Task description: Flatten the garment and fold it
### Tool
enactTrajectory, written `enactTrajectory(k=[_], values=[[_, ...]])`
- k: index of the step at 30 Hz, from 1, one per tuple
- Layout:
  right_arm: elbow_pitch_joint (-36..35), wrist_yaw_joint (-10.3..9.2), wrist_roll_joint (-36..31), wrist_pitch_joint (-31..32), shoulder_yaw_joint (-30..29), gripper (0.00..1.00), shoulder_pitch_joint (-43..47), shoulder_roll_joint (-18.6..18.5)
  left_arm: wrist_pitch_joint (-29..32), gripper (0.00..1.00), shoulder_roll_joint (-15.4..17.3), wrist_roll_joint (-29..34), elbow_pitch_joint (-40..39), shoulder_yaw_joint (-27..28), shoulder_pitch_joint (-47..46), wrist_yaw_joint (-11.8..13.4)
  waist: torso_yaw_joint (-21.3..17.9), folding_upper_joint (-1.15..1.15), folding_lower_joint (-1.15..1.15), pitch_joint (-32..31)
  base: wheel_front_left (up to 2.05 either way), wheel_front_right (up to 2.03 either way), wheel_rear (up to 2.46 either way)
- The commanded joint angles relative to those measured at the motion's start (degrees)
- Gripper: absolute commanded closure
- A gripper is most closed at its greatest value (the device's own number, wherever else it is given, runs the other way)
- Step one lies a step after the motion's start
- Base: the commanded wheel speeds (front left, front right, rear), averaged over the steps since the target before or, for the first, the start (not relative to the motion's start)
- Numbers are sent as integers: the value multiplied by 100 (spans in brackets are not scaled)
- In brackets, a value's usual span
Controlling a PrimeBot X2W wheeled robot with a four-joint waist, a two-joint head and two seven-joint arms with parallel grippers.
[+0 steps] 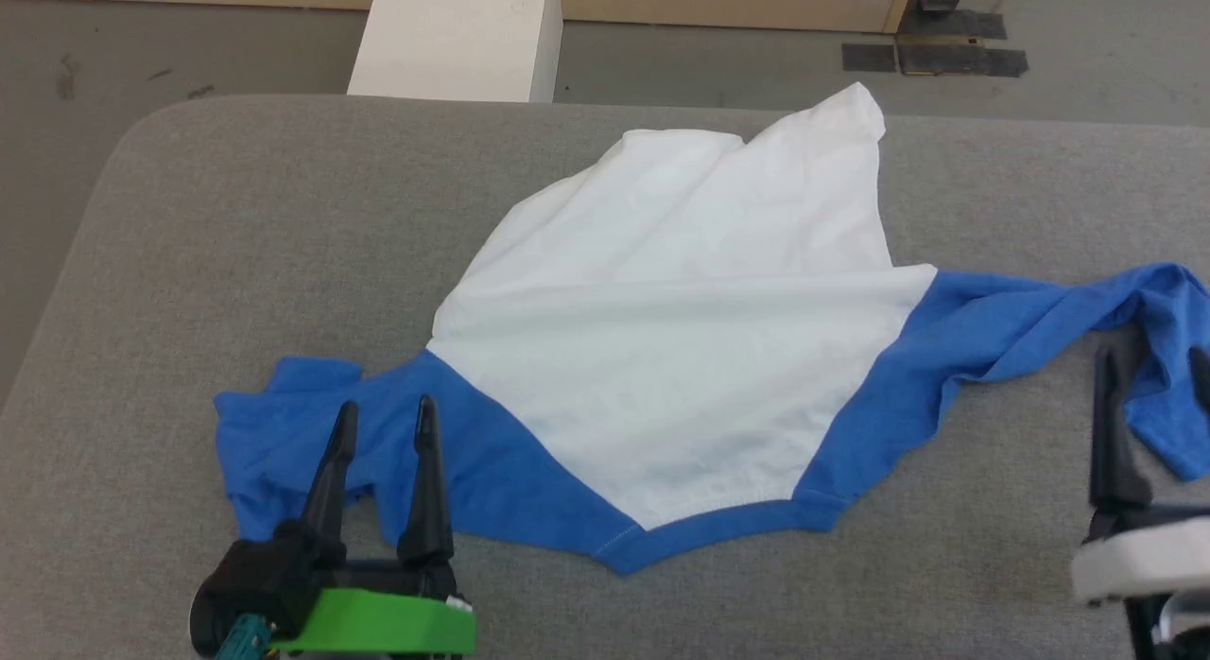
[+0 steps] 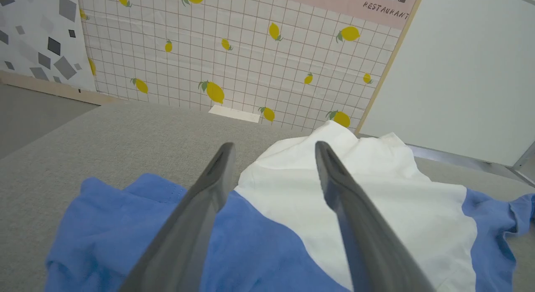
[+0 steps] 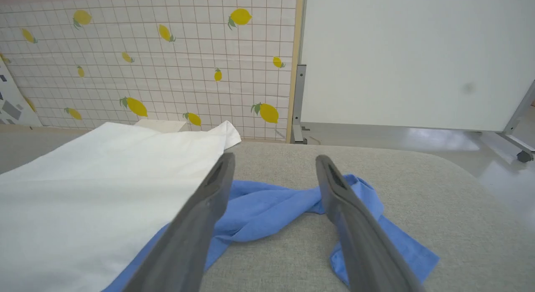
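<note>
I've got the garment [image 1: 662, 357] mid-frame on the grey table [image 1: 236, 216], white body creased, one blue sleeve [image 1: 274, 442] bunched at lower left, other sleeve [image 1: 1030, 310] trailing to the right edge. L gripper [image 1: 387, 405], lower left, is above the bunched sleeve w/ fingers spread, nothing btwn them. R gripper [image 1: 1151, 357], at the right edge, is also spread wide & empty by the trailing sleeve.

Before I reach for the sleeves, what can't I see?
- Right-hand sleeve: end cut off by the head view's right edge.
- Right gripper: outer finger cropped by that edge.
- Left-hand sleeve: cuff bunched, partly behind fingers of the left gripper, head and left wrist views.
</note>
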Motion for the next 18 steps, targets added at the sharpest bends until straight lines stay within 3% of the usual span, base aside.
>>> enactTrajectory(k=[1, 11, 18], values=[[-27, -9, -130, -245, 51, 0, 200, 87, -22, 0, -12, 28, -47, 39, 151, -6, -37, 0, 0, -59, 0, 0, 0], [470, -9, 254, -941, 83, 0, 507, 190, -6, 0, 51, 325, 441, -81, 526, -183, -90, 0, 0, -270, 0, 0, 0], [497, -9, 246, -975, 124, 0, 456, 191, 1336, 0, 571, 447, 328, -398, 204, -523, -66, 0, 0, -225, 0, 0, 0]])
